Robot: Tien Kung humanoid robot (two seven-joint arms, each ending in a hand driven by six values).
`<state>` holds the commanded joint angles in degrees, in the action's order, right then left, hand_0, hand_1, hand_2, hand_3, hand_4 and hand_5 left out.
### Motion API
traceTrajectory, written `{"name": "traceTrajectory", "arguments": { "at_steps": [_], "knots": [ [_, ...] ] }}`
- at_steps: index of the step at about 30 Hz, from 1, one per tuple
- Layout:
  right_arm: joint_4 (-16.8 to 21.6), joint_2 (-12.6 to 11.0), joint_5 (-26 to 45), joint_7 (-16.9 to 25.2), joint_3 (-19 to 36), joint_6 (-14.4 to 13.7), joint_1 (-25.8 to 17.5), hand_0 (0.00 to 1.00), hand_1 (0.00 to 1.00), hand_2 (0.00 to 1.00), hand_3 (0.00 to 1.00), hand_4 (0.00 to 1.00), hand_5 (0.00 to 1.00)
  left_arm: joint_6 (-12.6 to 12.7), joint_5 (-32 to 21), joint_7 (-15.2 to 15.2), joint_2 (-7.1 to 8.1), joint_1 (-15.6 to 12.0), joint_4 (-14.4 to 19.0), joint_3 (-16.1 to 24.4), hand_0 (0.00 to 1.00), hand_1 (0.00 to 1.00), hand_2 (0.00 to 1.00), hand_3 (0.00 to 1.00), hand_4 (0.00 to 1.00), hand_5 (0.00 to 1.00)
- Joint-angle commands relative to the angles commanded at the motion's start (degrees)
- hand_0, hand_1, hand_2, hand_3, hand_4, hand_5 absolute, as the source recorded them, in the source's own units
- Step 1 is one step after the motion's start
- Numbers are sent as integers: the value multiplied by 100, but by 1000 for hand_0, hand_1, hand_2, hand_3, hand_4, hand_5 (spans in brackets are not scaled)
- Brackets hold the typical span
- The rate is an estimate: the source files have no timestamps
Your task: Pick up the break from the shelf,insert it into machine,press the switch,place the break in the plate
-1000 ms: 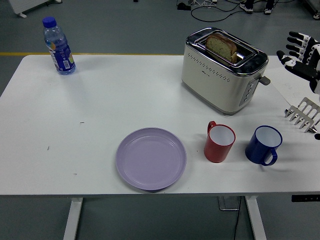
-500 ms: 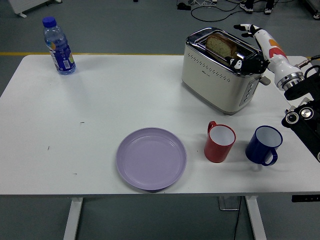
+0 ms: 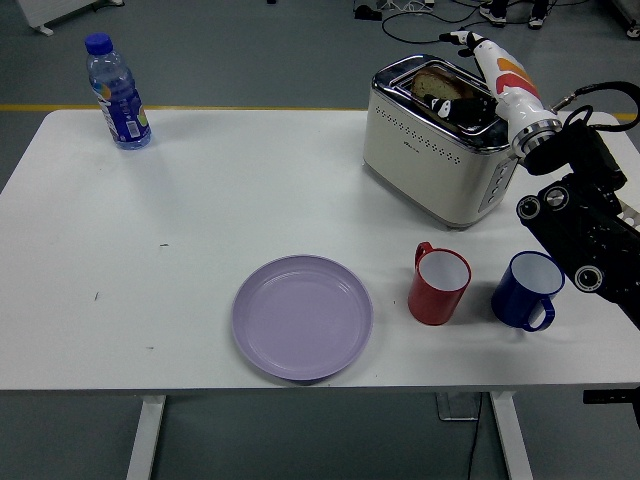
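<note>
Starting at the table's [image 3: 120, 300] near edge, a lilac plate [image 3: 303, 317] lies empty toward the middle, and to its right stand a red mug [image 3: 439, 283] and a blue mug [image 3: 527, 289], just beside each other, both upright with handles showing. The robot's right arm [image 3: 585, 215] comes in from the right edge, its black jointed forearm passing above the blue mug and rising toward the far right of the table. Farther back sits the cream and chrome toaster [image 3: 440, 142], angled on the table, with the slice of bread [image 3: 437, 84] standing in its top slot and poking up above the rim. The right hand [image 3: 480, 75], white with orange marking, reaches over the toaster's top; its fingers are open at the slot beside the bread, not yet gripping it. At the far left corner a clear water bottle [image 3: 117, 92] with a blue cap and label stands upright, well apart from everything else.
</note>
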<state>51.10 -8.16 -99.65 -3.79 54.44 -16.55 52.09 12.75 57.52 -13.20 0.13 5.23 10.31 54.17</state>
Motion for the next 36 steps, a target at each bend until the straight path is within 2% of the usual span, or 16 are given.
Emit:
{"name": "traceTrajectory", "arguments": {
  "at_steps": [2,7,8,13,14,19,20,25,26,32,33,36],
  "knots": [
    [-179,76,-102,-81,-43,-8,102,878,797,848,831,828,183,3,-22,3,7,11,0,-21,624,456,465,507,257,817],
    [-649,245,-357,-241,-166,-62,364,878,797,848,831,828,183,12,-75,8,15,30,0,-61,624,456,465,507,257,817],
    [-751,281,-404,-273,-191,-70,430,775,729,756,788,823,185,14,-83,7,17,35,0,-70,624,455,465,508,257,817],
    [-1175,416,-587,-405,-263,-71,666,775,729,756,788,823,185,21,-117,9,25,51,0,-100,624,455,465,508,257,817],
    [-1266,442,-620,-430,-284,-56,707,634,638,647,735,814,178,23,-124,9,27,54,0,-105,624,453,463,508,258,816],
    [-1684,586,-912,-557,-375,-22,899,634,638,647,735,814,178,26,-142,12,35,71,0,-123,624,453,463,508,258,816],
    [-1736,604,-946,-570,-386,-27,923,516,575,578,683,795,167,27,-145,12,36,73,0,-126,624,452,462,508,258,817],
    [-1944,686,-1181,-616,-428,-51,1053,516,575,578,683,795,167,33,-168,19,49,96,0,-149,624,452,462,508,258,817],
    [-1980,704,-1224,-631,-443,-43,1080,393,488,501,627,765,145,35,-165,18,50,100,0,-142,625,452,460,508,259,817],
    [-2098,808,-1388,-671,-559,-14,1193,393,488,501,627,765,145,41,-150,15,56,112,0,-137,625,452,460,508,259,817],
    [-2101,812,-1397,-673,-565,-10,1197,318,422,448,543,725,109,41,-148,14,56,112,0,-136,625,450,459,508,258,817],
    [-2119,816,-1438,-666,-638,24,1218,318,422,448,543,725,109,41,-139,12,60,116,0,-137,625,450,459,508,258,817]
  ]
}}
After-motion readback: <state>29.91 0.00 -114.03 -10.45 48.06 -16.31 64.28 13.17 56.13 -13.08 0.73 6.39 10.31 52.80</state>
